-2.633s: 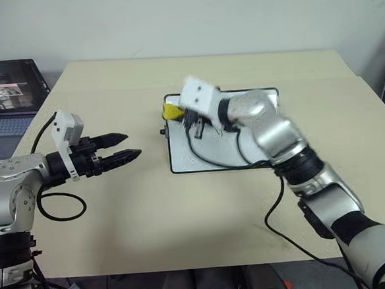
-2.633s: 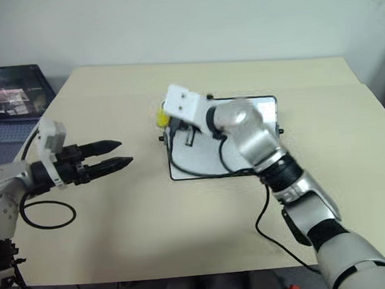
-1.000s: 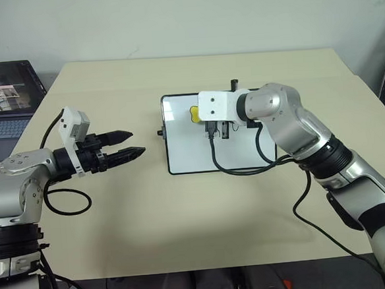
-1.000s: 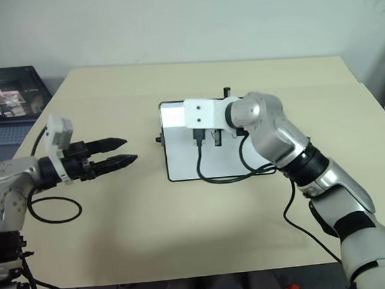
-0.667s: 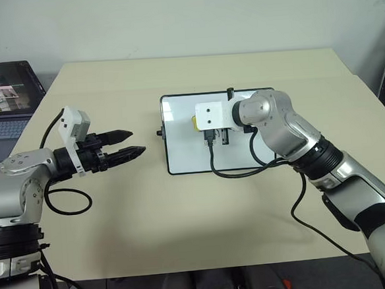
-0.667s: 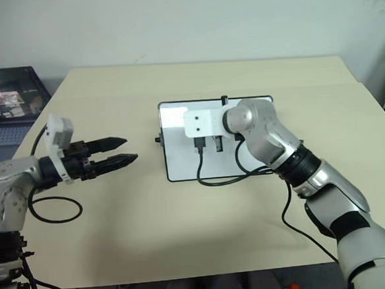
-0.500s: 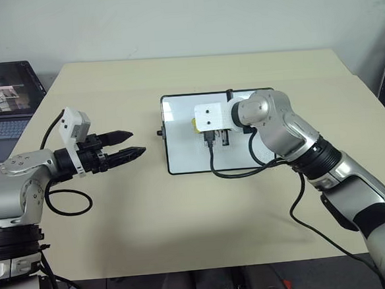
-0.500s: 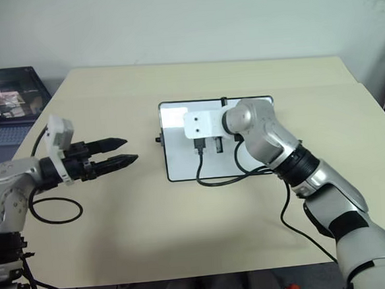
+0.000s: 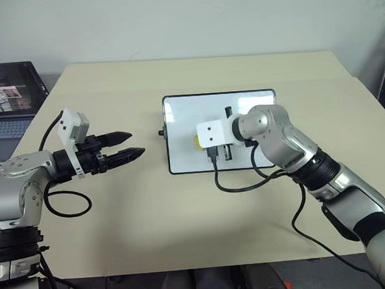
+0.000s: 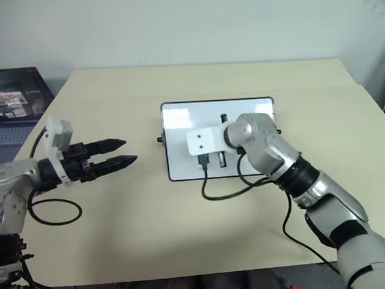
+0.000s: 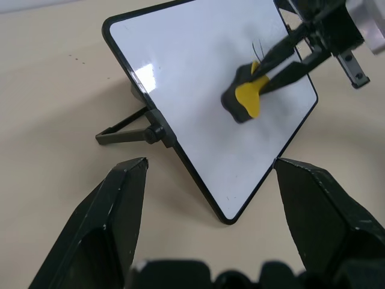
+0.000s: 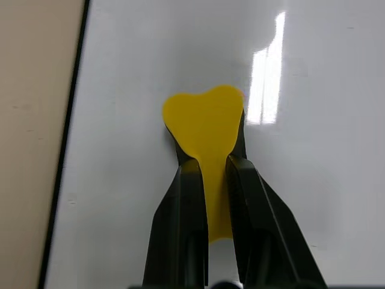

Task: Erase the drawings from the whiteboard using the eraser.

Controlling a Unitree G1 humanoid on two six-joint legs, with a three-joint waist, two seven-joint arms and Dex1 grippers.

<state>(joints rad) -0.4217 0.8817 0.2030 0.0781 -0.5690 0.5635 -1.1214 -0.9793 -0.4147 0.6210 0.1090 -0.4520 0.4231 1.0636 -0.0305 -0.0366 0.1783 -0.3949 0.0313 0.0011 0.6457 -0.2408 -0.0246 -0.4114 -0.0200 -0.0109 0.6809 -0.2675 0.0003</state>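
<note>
While the yellow eraser [image 12: 204, 129] presses flat against the whiteboard [image 9: 184, 118], I see it clamped between the two black fingers [image 12: 180, 229] of my right gripper [image 12: 207, 165], which are drawn in tight on its narrow stem. From the head camera, the eraser [image 9: 197, 142] sits over the left half of the board, toward its near edge, just beyond the white camera module [image 9: 212, 132] on that wrist. From the left wrist, a faint thin dark stroke [image 11: 258, 47] shows on the board just beside the eraser [image 11: 245, 99]; I cannot tell whether more drawings lie under the arm. Propped on a small black stand [image 11: 129, 133], the whiteboard tilts up at the middle of the beige table [image 9: 151, 213]. My left gripper [image 9: 130, 143] hangs over the table well to the left of the board, its fingers [image 11: 123, 205] spread wide and empty, pointing toward it. At the far left edge, off the table, a laptop [image 9: 4, 98] stands open.
</note>
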